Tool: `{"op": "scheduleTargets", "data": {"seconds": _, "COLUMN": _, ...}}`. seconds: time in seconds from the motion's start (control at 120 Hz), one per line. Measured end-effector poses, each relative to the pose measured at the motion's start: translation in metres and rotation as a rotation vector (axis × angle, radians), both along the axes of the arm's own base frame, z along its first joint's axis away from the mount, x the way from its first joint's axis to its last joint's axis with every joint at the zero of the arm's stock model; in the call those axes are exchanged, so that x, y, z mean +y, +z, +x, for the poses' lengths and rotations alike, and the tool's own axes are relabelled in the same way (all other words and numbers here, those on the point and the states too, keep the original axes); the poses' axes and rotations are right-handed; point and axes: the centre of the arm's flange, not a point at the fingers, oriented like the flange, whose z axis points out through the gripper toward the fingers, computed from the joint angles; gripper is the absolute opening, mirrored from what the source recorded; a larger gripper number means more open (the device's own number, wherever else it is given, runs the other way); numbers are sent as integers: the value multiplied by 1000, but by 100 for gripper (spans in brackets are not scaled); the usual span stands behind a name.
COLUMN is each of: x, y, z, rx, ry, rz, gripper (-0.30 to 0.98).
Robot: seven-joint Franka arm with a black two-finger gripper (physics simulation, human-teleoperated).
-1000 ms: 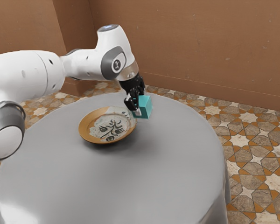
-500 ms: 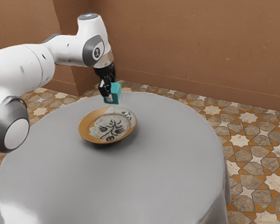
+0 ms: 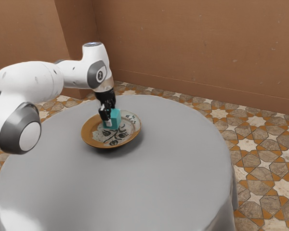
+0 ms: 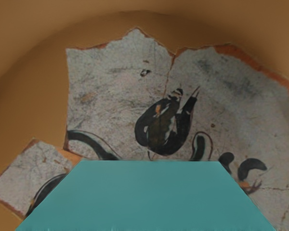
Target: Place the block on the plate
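My gripper (image 3: 109,120) is over the plate's far part in the exterior view, shut on the teal block (image 3: 115,119). The orange-brown plate (image 3: 92,137), with a pale, dark-painted centre, lies on the table. The block overlaps the plate's inner area; whether its underside touches the plate, I cannot tell. In the wrist view the block (image 4: 147,197) is large at the lower edge, with the plate's painted surface (image 4: 115,96) beyond it.
A round table with a grey cloth (image 3: 159,178) holds the plate. Behind it stand a brown wall (image 3: 197,48) and a patterned tile floor (image 3: 257,144). The white arm (image 3: 33,82) reaches in from the exterior view's left.
Over the last second my gripper carried the block from beyond the plate's right edge toward the exterior view's left, first rising, then coming down over the plate. The plate stayed where it was.
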Motion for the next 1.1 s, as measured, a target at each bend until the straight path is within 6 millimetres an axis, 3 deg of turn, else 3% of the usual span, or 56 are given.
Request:
{"op": "scheduleTargets", "data": {"seconds": 0.2, "x": 4, "y": -21, "z": 4, "rx": 16, "ry": -1, "rz": -8, "gripper": 38}}
{"op": "scheduleTargets", "data": {"seconds": 0.567, "x": 4, "y": -16, "z": 5, "rx": 1, "ry": -6, "rz": -9, "gripper": 59}}
{"op": "scheduleTargets", "data": {"seconds": 0.767, "x": 4, "y": 13, "z": 4, "rx": -22, "ry": -9, "rz": -14, "gripper": 65}}
{"op": "scheduleTargets", "data": {"seconds": 1.1, "x": -21, "y": 93, "z": -17, "rx": -15, "ry": -51, "rz": -52, "gripper": 68}}
